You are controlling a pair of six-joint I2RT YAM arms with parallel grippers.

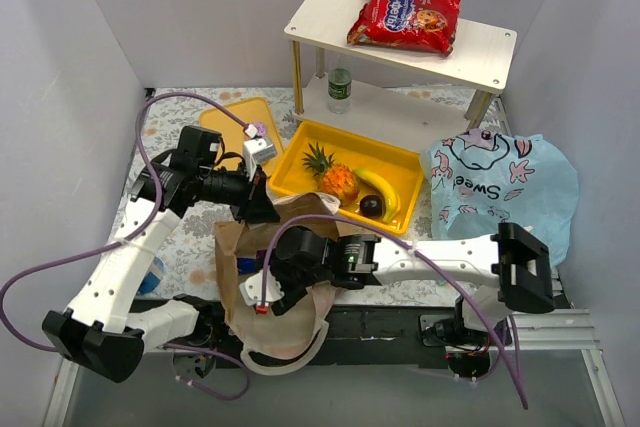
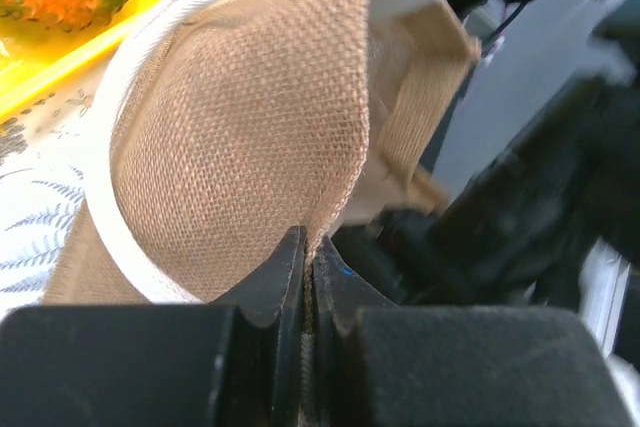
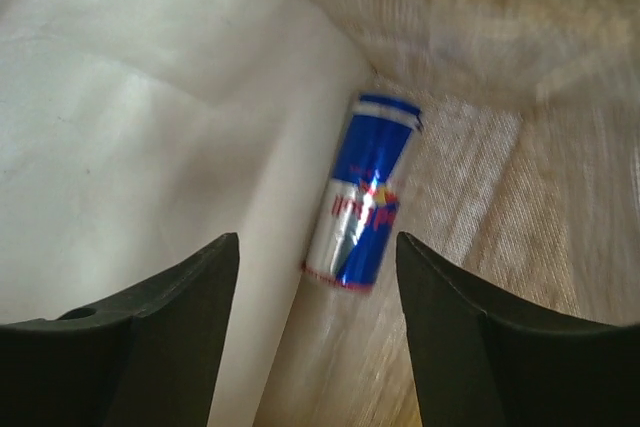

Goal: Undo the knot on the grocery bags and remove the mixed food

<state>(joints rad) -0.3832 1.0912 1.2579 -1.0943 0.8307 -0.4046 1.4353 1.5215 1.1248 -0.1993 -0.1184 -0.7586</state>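
The brown bag [image 1: 262,277] with cream handles lies at the near middle. My left gripper [image 1: 262,209] is shut on its woven rim [image 2: 260,137], holding the mouth up. My right gripper [image 1: 262,292] is open inside the bag; a blue and silver can [image 3: 362,192] lies on the bag floor between and beyond its fingers, untouched. The can shows as a blue spot in the top view [image 1: 246,266]. The light-blue printed bag [image 1: 505,187] sits at the right. A pineapple [image 1: 333,177], banana [image 1: 385,192] and dark fruit [image 1: 371,206] lie in the yellow tray [image 1: 400,160]. The red cookie packet [image 1: 407,17] is on the shelf.
A white two-level shelf [image 1: 490,47] stands at the back with a small green bottle [image 1: 340,90] on its lower level. A flat yellow tray [image 1: 232,117] lies at the back left. A blue object [image 1: 153,272] sits beside the left arm. Walls close in both sides.
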